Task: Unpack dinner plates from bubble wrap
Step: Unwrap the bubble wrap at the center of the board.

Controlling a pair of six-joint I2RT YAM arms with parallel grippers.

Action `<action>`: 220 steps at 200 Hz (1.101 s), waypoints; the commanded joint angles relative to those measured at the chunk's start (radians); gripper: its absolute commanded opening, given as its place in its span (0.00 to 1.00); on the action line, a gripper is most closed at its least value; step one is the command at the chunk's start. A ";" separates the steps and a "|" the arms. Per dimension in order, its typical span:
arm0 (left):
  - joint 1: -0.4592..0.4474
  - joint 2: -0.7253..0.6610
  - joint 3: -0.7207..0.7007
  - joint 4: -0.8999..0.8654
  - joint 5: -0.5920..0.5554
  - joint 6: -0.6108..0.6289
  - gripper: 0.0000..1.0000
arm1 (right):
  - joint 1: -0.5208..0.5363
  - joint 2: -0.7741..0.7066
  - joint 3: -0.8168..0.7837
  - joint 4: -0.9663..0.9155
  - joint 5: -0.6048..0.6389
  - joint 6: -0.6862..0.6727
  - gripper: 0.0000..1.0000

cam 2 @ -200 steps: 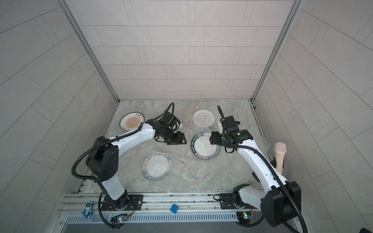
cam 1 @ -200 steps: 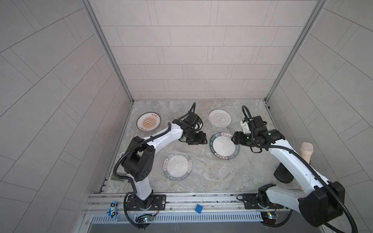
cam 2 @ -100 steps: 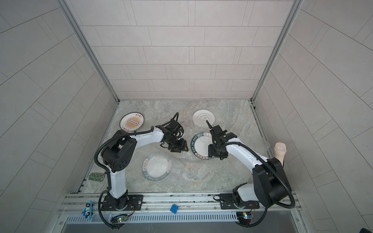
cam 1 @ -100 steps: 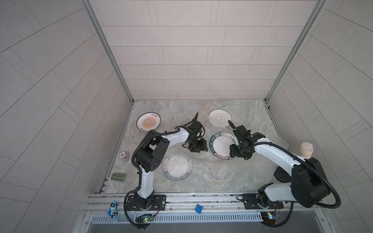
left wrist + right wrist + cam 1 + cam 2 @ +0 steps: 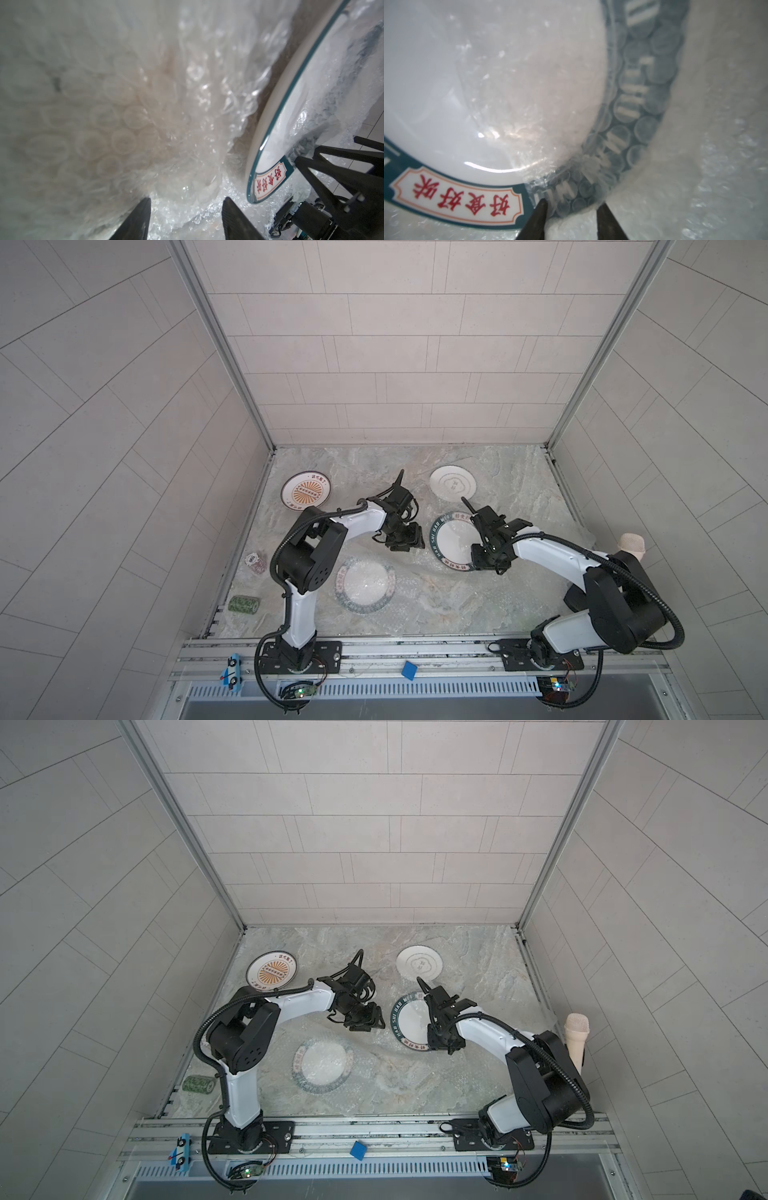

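We find the left gripper [image 5: 185,201] part open astride loose bubble wrap [image 5: 124,104], we judge to draw it off. The green-rimmed plate [image 5: 451,537] lies mid-worktop [image 5: 353,470], half covered. The right gripper [image 5: 572,204] straddles its wrapped rim; whether it pinches, we cannot tell.

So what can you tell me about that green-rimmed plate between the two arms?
The green-rimmed plate is round and glossy white in the middle, with a dark green band carrying pale lettering and cream panels of red characters. It lies face up on the marble-look table, partly under clear bubble wrap. The right pincer straddles its wrapped rim.
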 commanded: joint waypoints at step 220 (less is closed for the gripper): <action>0.016 -0.046 -0.061 0.097 0.180 -0.019 0.71 | -0.584 0.066 0.079 0.146 -0.288 0.086 0.62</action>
